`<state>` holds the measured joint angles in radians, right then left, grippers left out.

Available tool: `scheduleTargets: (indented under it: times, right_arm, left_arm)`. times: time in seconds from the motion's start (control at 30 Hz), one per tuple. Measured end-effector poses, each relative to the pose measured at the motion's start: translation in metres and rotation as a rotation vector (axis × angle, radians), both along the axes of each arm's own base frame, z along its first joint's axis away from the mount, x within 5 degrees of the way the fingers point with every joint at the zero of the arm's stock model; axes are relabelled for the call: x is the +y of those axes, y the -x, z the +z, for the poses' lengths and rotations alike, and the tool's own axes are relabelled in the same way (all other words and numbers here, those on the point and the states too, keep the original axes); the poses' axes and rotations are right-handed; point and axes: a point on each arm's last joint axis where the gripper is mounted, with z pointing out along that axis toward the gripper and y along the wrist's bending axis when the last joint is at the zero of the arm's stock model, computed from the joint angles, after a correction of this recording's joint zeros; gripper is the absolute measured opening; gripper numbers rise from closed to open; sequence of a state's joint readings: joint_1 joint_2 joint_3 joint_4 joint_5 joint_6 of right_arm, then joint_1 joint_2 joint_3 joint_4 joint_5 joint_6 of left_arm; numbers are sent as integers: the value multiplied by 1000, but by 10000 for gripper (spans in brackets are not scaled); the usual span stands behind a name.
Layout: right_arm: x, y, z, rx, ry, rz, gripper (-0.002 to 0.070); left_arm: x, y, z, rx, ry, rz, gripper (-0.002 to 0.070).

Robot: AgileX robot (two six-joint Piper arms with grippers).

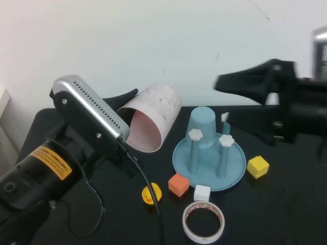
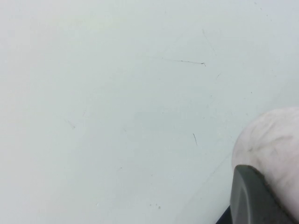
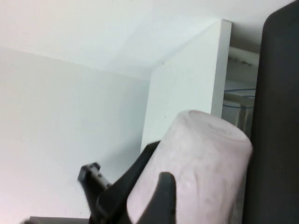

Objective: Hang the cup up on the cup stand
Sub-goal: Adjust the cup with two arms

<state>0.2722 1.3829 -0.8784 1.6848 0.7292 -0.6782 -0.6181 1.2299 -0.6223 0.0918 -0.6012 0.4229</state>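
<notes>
I see the left gripper clamped on the pink cup, held tilted in the air just left of the cup stand. The right gripper hovers above that stand, fingers spread, touching nothing.

A plain white wall marked with a few thin dark scratches rises behind a black table, and in the right wrist view a white panel meets that wall at a corner under soft, even light.
</notes>
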Motion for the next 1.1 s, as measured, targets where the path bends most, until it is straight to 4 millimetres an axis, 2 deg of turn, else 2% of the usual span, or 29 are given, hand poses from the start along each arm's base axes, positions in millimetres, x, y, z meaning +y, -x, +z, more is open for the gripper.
scheduleTargets:
  times: [0.3, 0.5, 0.77, 1.1]
  right_arm:
    - [49, -29, -19, 124, 3, 47, 692]
    - [74, -42, -13, 123, -15, 60, 693]
    - [89, -50, -8, 114, -30, 80, 693]
    - [96, -44, -9, 121, -37, 117, 689]
  left_arm:
    - [0, 0, 1, -17, 2, -1, 11]
    - [0, 0, 1, -15, -6, -1, 11]
    - [0, 0, 2, -30, -4, 4, 11]
    - [1, 0, 3, -38, -1, 10, 11]
